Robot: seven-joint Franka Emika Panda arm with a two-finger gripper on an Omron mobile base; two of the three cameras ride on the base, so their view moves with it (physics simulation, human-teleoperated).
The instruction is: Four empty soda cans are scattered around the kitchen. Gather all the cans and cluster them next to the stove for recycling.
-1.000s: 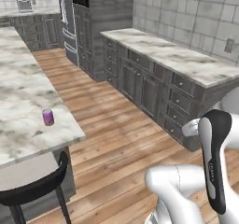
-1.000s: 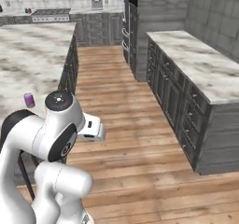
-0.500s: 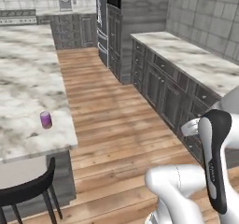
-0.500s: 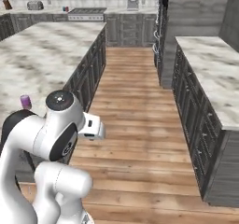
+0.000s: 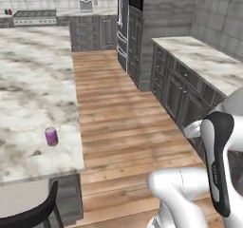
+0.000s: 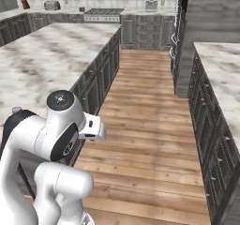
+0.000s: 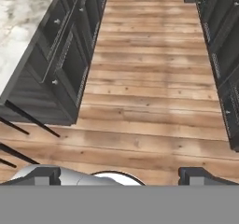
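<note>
The counter [image 5: 28, 84] has a polished white marble look with grey veining, and the floor [image 5: 118, 113] is warm-toned wood planking with a slight sheen. The cabinets [image 6: 101, 74] are matt dark grey wood; the purple can [image 5: 51, 136] looks smooth.

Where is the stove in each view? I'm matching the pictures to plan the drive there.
Left base view: stove at the far wall, top left.
Right base view: stove at the far wall, at the top, left of centre.
Hand view: aims down at the floor.
Shared landmark: the island, on the left in all three.
</note>
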